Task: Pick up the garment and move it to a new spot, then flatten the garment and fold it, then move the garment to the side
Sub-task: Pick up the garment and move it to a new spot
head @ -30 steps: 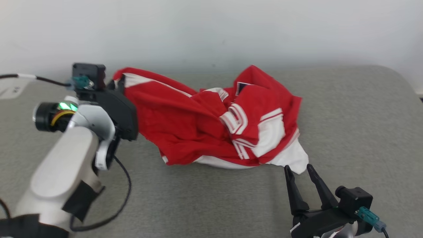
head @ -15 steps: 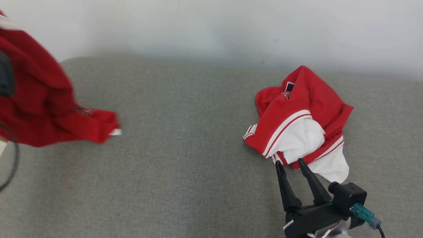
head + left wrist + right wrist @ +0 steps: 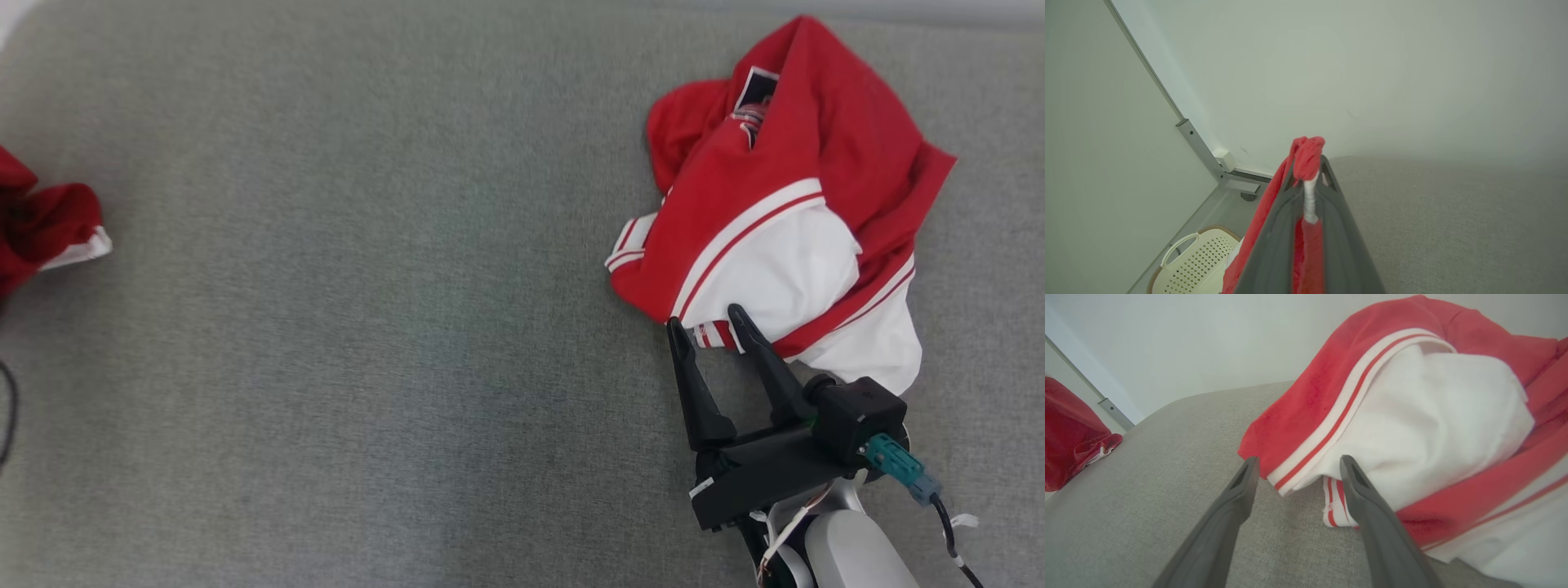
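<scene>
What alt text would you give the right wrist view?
The open right gripper points at the striped edge of a crumpled red and white garment on a grey fabric surface. More red cloth shows at far left.

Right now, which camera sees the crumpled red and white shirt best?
The head view: the whole shirt lies in it, seen from above on the grey surface. The right wrist view is so close that part of the shirt runs off the picture. The left wrist view faces the wall instead.
</scene>
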Available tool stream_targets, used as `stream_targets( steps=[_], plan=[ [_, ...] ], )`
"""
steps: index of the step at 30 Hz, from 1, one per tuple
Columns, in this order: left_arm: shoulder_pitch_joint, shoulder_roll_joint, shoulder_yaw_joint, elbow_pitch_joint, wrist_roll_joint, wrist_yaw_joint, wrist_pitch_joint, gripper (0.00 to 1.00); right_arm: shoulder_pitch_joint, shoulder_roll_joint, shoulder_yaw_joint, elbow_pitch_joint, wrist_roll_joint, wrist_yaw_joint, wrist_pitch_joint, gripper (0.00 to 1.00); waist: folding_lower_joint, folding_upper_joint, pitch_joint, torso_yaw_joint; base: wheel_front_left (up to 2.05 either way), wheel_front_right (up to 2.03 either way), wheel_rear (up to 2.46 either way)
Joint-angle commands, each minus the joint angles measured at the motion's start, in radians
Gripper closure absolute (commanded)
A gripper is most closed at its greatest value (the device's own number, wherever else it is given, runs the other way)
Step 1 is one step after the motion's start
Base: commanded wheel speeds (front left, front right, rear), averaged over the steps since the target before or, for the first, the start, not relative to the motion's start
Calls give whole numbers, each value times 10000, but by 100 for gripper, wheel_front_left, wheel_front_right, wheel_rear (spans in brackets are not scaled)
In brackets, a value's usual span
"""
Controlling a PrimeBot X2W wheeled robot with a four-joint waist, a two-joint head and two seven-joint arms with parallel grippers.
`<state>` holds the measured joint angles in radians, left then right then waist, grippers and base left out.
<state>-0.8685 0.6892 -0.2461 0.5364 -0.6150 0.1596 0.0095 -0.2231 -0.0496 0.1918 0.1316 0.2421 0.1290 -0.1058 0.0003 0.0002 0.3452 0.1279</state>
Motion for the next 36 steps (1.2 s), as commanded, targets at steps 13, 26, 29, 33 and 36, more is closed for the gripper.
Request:
stream_targets(
  steps=[13, 26, 29, 33, 36],
  plan=[
    [447, -1458, -327, 1909, -122, 247, -1055, 0, 14, -12, 25, -125, -82, 24, 157, 0, -3, -2, 455, -415, 0, 0, 0],
    [2334, -1883, -527, -208, 497, 447, -2709, 0, 942, -12, -326, 631, 517, 24, -405, 0, -3, -2, -2269, -484, 0, 0, 0],
    [3232, -2215, -628, -1283, 715, 652, -2744, 0, 1269, -9, -651, 636, 419, 24, -372, 0, -3, -2, -2751, -585, 0, 0, 0],
    [4535, -2760, -768, -2748, 973, 755, -2750, 0, 1672, -8, -1036, 593, 198, 24, -256, 0, -3, -2, -3372, -810, 0, 0, 0],
    [5472, -3282, -849, -3528, 1064, 631, -2754, 0, 1892, -11, -1290, 457, 44, 24, -132, 0, -3, -2, -3649, -1006, 0, 0, 0]
  ],
)
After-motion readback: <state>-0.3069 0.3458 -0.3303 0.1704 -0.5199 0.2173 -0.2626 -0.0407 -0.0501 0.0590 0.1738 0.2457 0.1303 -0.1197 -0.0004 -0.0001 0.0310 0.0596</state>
